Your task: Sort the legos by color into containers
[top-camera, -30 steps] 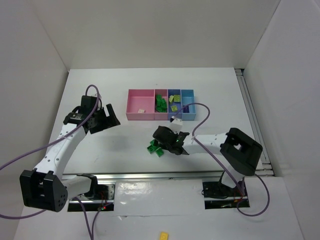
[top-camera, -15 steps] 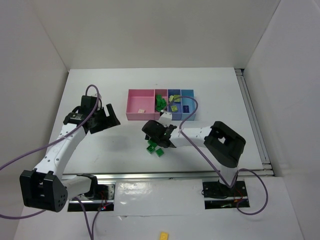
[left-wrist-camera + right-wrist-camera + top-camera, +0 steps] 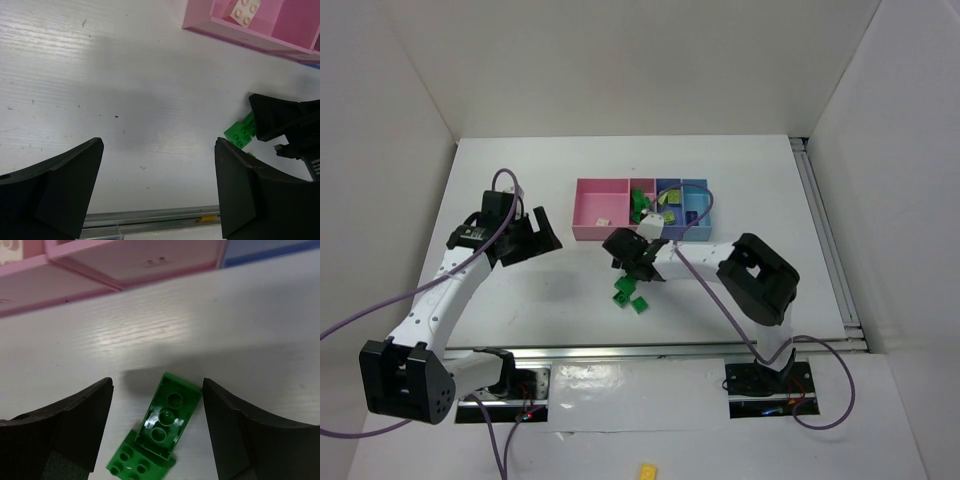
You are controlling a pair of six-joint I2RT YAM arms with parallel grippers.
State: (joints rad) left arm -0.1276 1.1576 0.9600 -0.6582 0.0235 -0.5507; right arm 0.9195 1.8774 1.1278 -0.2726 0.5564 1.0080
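Observation:
Green legos (image 3: 623,291) lie loose on the white table just in front of the containers (image 3: 595,200), a joined row of two pink, one blue and one light blue tray. In the right wrist view an upside-down green lego (image 3: 169,415) lies between the fingers of my right gripper (image 3: 157,388), which is open and holds nothing. A studs-up green lego (image 3: 134,466) touches its near end. My right gripper (image 3: 626,268) hovers between the trays and these legos. My left gripper (image 3: 535,238) is open and empty over bare table to the left, its fingers wide apart (image 3: 158,150).
The second pink tray holds several green legos (image 3: 640,205). The first pink tray holds a cream brick (image 3: 245,11). Pale bricks sit in the blue tray (image 3: 668,207). A metal rail (image 3: 650,350) runs along the near table edge. A yellow brick (image 3: 648,468) lies beyond it.
My right arm has swung left and toward the trays, uncovering the green legos on the table. Its jaws stay open. The left arm has not moved.

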